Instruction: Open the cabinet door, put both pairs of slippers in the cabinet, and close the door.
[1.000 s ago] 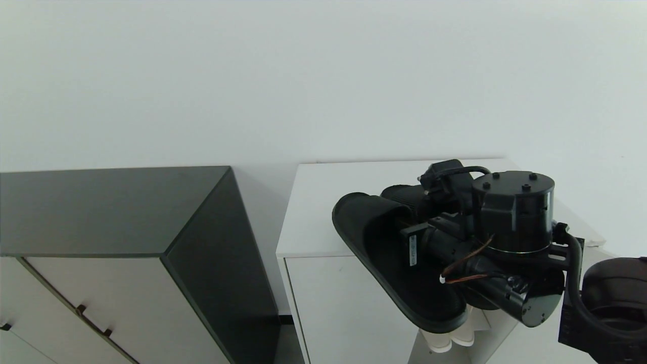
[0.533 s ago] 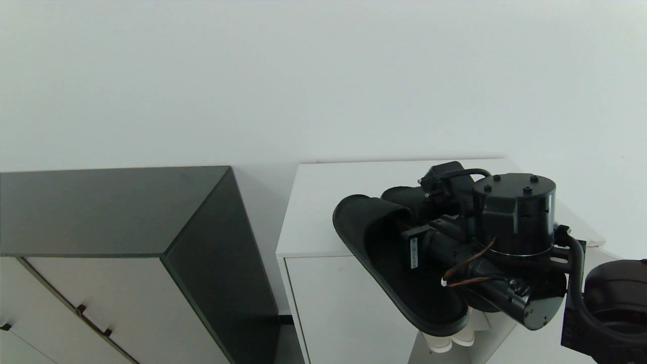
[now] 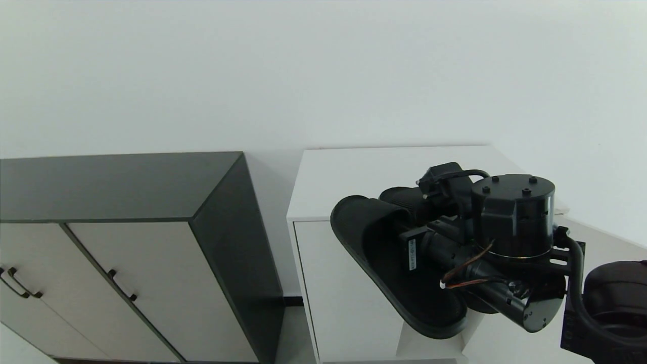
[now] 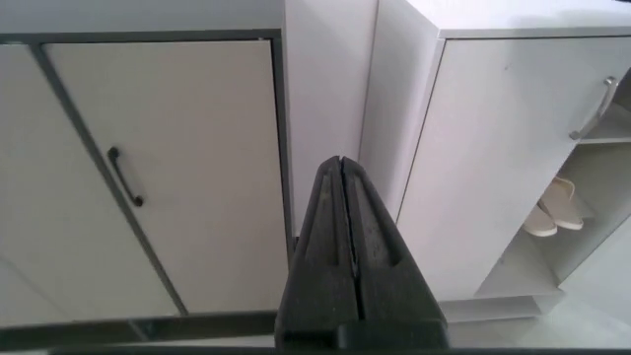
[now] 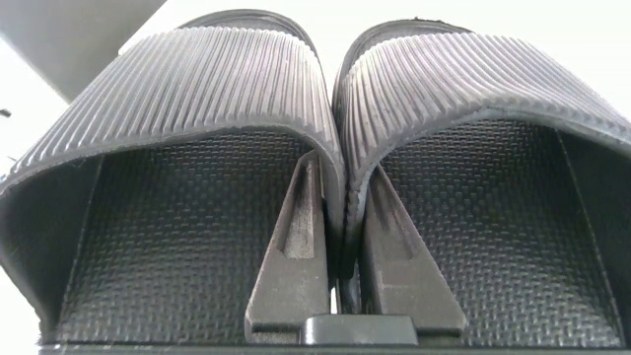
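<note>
My right gripper [image 3: 412, 247] is shut on a pair of black ribbed slippers [image 3: 384, 253], held in the air in front of the white cabinet [image 3: 384, 172]. In the right wrist view its fingers [image 5: 296, 247] pinch the two slippers' inner walls [image 5: 340, 148] together. The left gripper [image 4: 342, 173] is shut and holds nothing; it is low, facing the gap between the two cabinets. Beside a white door panel [image 4: 503, 168] with a metal handle [image 4: 592, 106], the cabinet's inside is open. A white pair of slippers [image 4: 552, 205] lies on a shelf there.
A dark-topped cabinet [image 3: 121, 187] with pale doors and dark handles [image 4: 126, 177] stands left of the white one, across a narrow gap [image 3: 280, 253]. A plain white wall rises behind both.
The whole head picture has shifted, so the camera moved; more of both cabinet fronts shows. The right gripper keeps its hold on the black slippers. The white slippers beneath them have dropped out of the head view.
</note>
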`<state>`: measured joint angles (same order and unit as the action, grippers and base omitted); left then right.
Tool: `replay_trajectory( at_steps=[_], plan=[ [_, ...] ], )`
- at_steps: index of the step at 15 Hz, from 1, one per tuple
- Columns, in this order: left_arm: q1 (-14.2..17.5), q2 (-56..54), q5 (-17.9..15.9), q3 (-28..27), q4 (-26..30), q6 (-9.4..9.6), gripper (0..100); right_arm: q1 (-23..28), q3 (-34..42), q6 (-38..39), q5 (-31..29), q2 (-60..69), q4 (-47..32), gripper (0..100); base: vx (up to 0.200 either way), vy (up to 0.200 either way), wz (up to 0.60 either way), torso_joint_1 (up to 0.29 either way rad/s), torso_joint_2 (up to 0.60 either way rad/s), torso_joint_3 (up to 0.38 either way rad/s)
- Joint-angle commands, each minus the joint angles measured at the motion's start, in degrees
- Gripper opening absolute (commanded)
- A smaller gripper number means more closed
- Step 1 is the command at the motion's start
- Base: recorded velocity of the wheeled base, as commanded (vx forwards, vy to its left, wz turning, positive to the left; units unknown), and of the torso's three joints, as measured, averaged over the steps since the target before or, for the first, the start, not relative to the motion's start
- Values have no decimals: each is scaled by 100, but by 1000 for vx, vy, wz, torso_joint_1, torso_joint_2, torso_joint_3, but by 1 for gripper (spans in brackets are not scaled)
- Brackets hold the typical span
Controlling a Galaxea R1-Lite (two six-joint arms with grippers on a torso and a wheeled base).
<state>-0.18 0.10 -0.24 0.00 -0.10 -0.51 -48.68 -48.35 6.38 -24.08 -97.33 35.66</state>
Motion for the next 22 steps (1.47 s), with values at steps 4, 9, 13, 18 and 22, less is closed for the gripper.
replay_trajectory(
  at_steps=[4, 9, 13, 18, 22],
  plan=[
    [-8, -1, -2, 0, 1, 7, 0, -1, 36, -5, -1, -32, 3, 0, -200, 0, 0, 5, 2, 0],
    [-8, -1, -2, 0, 1, -2, 0, -1, 36, -5, -1, 65, 3, 0, 0, 0, 0, 0, 0, 0],
    [-8, -1, -2, 0, 1, -2, 0, -1, 89, 13, -1, 12, 3, 0, 0, 0, 0, 0, 0, 0],
    [-8, -1, -2, 0, 1, -2, 0, 7, 106, 22, -1, -40, 11, 0, 0, 0, 0, 0, 0, 0],
    [-8, -1, -2, 0, 1, -2, 0, 7, 115, 22, -1, -49, 11, 0, 0, 0, 0, 0, 0, 0]
  ],
)
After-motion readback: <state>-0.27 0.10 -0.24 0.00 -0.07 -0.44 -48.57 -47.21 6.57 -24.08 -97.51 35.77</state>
